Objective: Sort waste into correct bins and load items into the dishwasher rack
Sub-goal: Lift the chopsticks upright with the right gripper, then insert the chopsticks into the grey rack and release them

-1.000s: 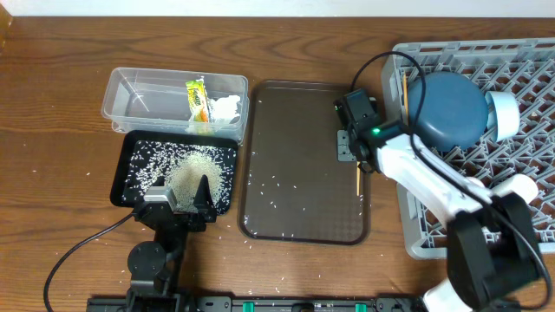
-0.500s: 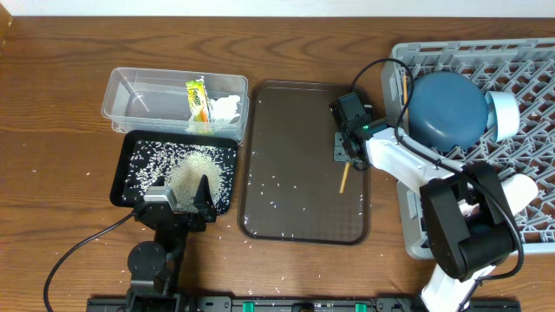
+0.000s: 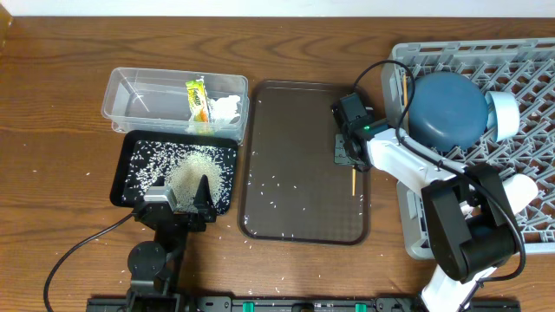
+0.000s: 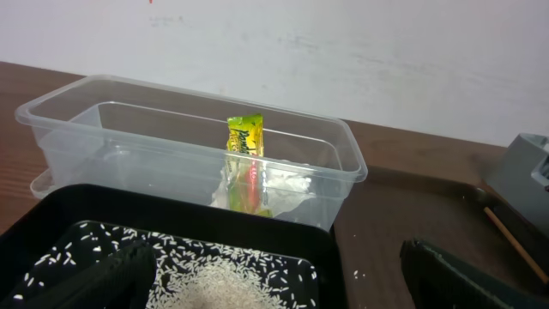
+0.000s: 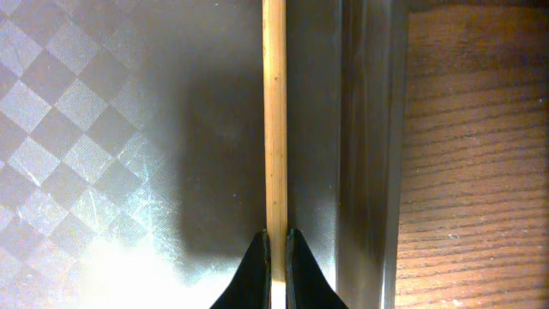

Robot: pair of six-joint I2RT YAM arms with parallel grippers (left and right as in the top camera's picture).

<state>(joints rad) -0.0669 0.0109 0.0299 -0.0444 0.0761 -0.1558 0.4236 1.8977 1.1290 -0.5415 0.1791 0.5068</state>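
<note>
1. The grey rack (image 3: 529,69) at the right is partly loaded. It holds the dark-blue bowl (image 3: 447,110), upside down, a pale cup or small bowl (image 3: 503,114) just beside it (I cannot tell which), and one chopstick (image 3: 405,91) by the left wall. I see no pink cup.
2. The brown tray (image 3: 303,104) in the middle is nearly cleared of dishes.
3. The clear tub (image 3: 139,95) already holds the snack wrapper (image 4: 244,159) and the tissue (image 4: 287,182), so dry waste looks sorted.
4. The black tray (image 3: 130,147) holds the heap of rice (image 3: 191,169).
5. The left gripper (image 4: 283,283) hangs over the black tray's near edge, jaws wide apart and holding nothing.
6. The right gripper (image 5: 274,249) is pinched tight on the second chopstick (image 5: 274,112), low over the brown tray's right edge. Carrying it to the rack seems to be the step in hand.
7. Stray grains (image 3: 277,182) dot the brown tray, and a few lie on the table (image 3: 52,69). Those look like the main job left.
</note>
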